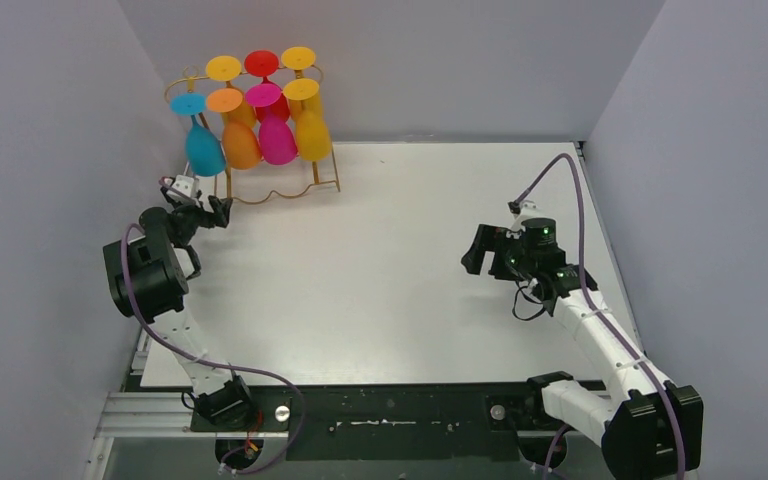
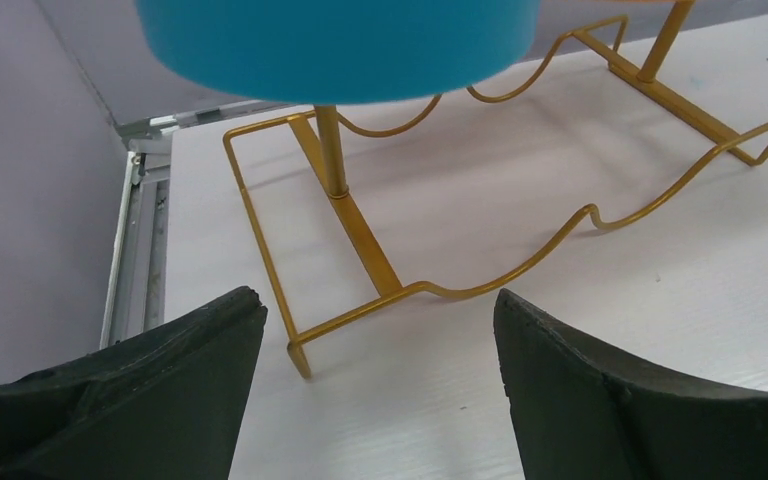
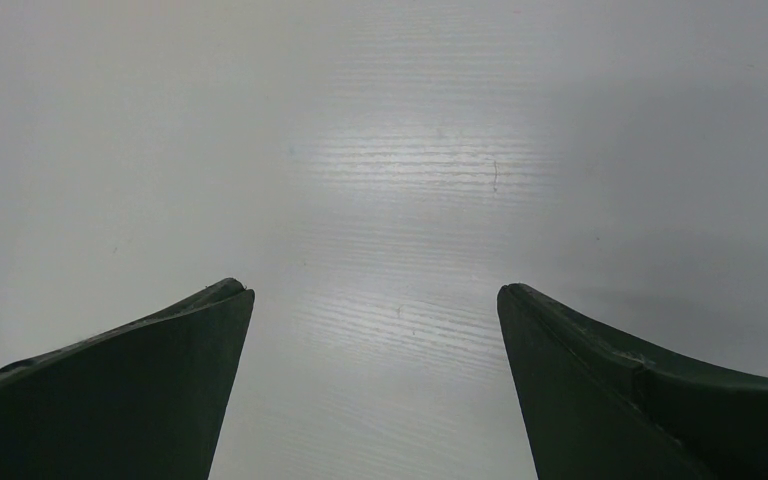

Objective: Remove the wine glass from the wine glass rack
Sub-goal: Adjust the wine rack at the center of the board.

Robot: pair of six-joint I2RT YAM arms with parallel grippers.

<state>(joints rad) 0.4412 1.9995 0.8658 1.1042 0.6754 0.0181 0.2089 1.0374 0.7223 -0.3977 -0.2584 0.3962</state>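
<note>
The gold wire wine glass rack (image 1: 290, 188) stands at the table's far left, with several coloured wine glasses hanging from it bowl down. The blue wine glass (image 1: 204, 150) hangs at its left end, beside orange, magenta and yellow ones. My left gripper (image 1: 205, 203) is open just below and in front of the blue glass, apart from it. In the left wrist view the blue wine glass (image 2: 340, 45) fills the top edge, the rack (image 2: 360, 240) lies ahead, and nothing sits in my left gripper (image 2: 380, 310). My right gripper (image 1: 480, 250) (image 3: 375, 300) hangs open over bare table.
Grey walls close in the table (image 1: 390, 290) on the left, back and right. The rack stands close to the left wall and the table's left edge rail (image 2: 135, 250). A purple cable (image 1: 560, 175) loops above the right arm.
</note>
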